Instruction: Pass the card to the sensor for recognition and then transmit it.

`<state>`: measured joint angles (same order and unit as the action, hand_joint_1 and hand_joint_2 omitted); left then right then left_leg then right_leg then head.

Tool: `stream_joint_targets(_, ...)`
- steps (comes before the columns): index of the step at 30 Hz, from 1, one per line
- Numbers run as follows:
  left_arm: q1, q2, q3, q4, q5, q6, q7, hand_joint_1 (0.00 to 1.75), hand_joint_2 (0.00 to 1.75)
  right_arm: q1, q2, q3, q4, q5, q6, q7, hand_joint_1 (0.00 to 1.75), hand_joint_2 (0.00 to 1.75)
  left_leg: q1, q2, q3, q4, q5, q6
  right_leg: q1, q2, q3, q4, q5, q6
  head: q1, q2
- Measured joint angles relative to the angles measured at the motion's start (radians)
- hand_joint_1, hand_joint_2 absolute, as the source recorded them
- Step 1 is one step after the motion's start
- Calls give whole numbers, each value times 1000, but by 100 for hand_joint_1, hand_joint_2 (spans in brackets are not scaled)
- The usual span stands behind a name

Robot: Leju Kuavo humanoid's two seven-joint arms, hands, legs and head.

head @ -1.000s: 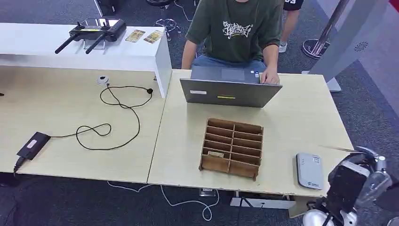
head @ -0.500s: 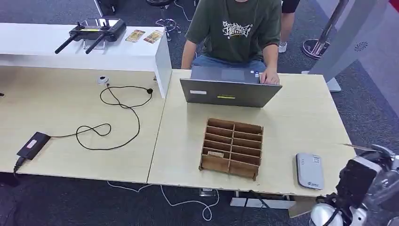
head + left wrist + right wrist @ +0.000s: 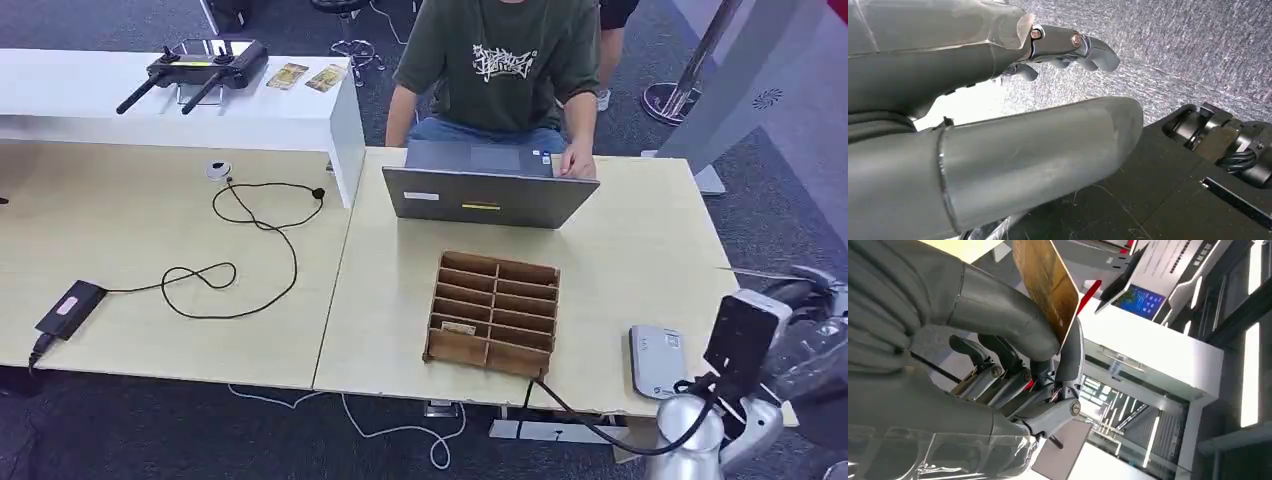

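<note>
Beside the counter (image 3: 640, 250) edge, right hand (image 3: 1013, 360) pinches card (image 3: 1048, 282) (thinly); it may slip before reaching card reader (image 3: 657, 362).

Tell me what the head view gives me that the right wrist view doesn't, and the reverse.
Head view only: the grey card sensor lying on the table near its front edge, just inboard of the right hand; the wooden slotted organizer; the laptop with a person at it.

Right wrist view only: the grip itself, with the thumb pressing the card's gold face against a finger.

Both: the right hand holding the card, which the head view shows as a thin edge.
</note>
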<state>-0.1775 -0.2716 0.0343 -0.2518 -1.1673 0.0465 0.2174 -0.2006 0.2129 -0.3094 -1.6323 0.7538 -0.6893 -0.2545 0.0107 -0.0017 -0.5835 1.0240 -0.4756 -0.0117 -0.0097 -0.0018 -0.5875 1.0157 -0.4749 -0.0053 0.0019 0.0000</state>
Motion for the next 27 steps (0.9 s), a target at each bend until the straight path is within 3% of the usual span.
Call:
stream_joint_targets(9,0,0,-8,0,-2,3,-2,0,0,-33,0,-13,30,28,0,-15,175,175,0,0,0,0,0,0,0,0,0,0,0,0,0,0)
stream_joint_targets(27,-2,-2,-18,0,-4,-6,-8,0,0,-176,-2,15,140,276,0,23,175,175,0,0,0,0,0,0,0,0,0,0,0,0,0,0)
